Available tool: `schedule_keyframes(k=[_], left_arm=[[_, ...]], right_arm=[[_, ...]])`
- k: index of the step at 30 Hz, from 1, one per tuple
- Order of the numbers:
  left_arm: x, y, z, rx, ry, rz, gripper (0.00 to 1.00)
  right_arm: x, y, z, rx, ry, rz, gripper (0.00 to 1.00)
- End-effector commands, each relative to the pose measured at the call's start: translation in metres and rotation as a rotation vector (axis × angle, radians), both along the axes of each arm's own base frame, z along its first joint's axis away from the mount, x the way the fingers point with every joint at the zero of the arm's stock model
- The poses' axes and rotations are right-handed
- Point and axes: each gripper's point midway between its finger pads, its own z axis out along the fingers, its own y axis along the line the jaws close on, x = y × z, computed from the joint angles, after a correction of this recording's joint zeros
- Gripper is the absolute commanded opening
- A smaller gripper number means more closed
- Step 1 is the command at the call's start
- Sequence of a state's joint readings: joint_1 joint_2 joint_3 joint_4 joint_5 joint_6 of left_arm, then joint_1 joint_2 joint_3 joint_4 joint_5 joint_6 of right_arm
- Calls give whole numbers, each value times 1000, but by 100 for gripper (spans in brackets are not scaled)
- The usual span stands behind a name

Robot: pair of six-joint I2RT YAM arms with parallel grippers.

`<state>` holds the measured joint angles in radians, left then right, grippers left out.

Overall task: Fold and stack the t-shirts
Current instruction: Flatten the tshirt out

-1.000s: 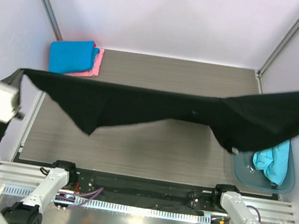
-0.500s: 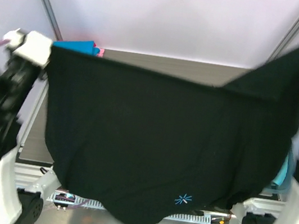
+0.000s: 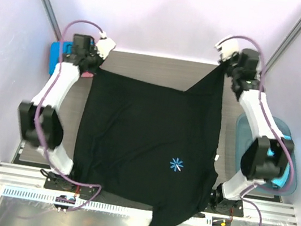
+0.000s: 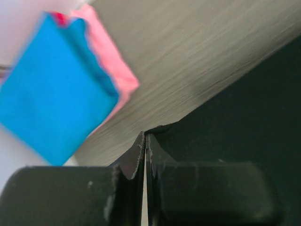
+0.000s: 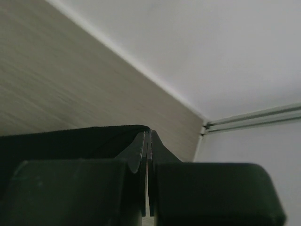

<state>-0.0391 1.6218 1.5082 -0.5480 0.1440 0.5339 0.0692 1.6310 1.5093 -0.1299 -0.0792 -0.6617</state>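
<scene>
- The black t-shirt (image 3: 146,141) was spread over the table (image 3: 146,66), with its starburst mark (image 3: 176,164) facing up and its near edge draped past the front rail (image 3: 26,175).
- Its far left corner was pinched in the left gripper (image 4: 145,137), whose jaws were pressed together on the cloth.
- Its far right corner was pinched likewise in the right gripper (image 5: 148,135).
- A folded blue t-shirt (image 4: 51,89) was stacked on a pink t-shirt (image 4: 113,66) at the table's far left corner.
- A teal tub (image 3: 240,147) was seen at the right.
</scene>
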Motion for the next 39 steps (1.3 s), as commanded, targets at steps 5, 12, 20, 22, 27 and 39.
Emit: schedule_keyframes(k=[5, 12, 20, 22, 27, 39], left_arm=[[93, -11, -73, -6, 57, -50, 0], [158, 0, -102, 0, 39, 46, 0], [220, 6, -100, 18, -116, 130, 0], [229, 7, -93, 60, -170, 142, 0], [233, 0, -89, 67, -192, 114, 0], [203, -8, -50, 60, -212, 37, 0]], right_arm=[[81, -6, -72, -119, 17, -68, 1], [159, -37, -128, -153, 127, -231, 1], [199, -49, -151, -142, 44, -251, 1], [202, -51, -149, -146, 32, -253, 1], [193, -49, -153, -147, 65, -230, 1], [124, -12, -84, -80, 134, -123, 1]])
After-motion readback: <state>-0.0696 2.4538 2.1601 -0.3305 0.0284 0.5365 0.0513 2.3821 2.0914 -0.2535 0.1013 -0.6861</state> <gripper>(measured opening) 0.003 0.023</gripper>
